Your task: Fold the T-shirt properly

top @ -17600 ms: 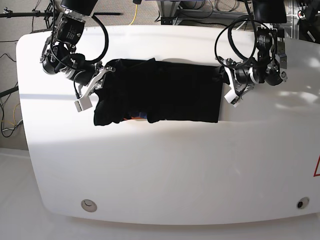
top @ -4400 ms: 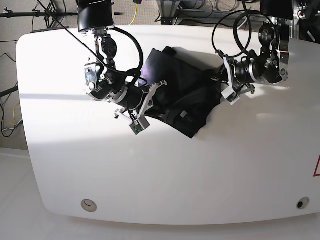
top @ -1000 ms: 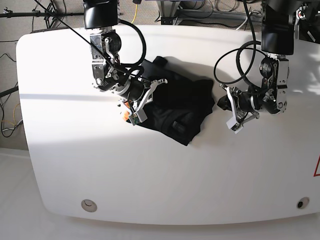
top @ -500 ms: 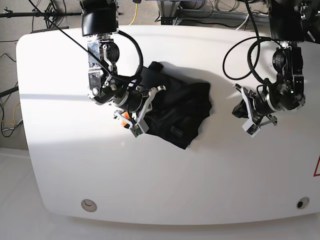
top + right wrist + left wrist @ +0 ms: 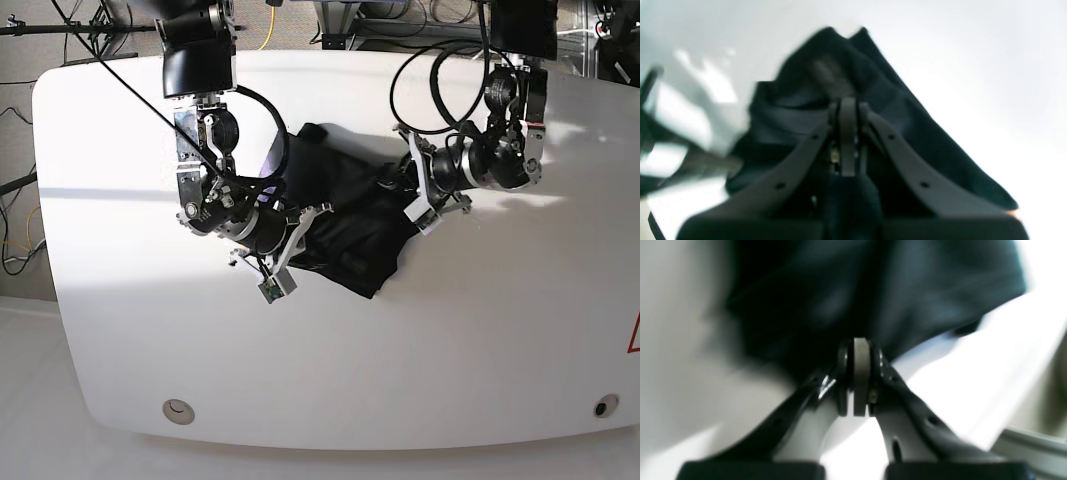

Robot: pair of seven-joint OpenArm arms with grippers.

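The T-shirt [image 5: 355,225] is lying in a crumpled black heap near the middle of the white table [image 5: 480,340], toward its far side, with both arms working at its edges. The left gripper [image 5: 858,373] is showing its jaws pressed together with nothing visible between the pads, while dark cloth is sitting just beyond the tips; whether any fabric is caught there cannot be told. The right gripper [image 5: 846,133] is likewise pressed together, with black cloth bunching around and behind its tips; a pinch on it looks likely but is not clear.

Judging from the heap, the folding is in an early or corrective stage: the cloth is bunched and skewed, not flat. The step in hand seems to be dragging or turning the garment into position. The next move probably calls for spreading it flat and square before making any clean fold, and for checking that each gripper is really holding an edge.
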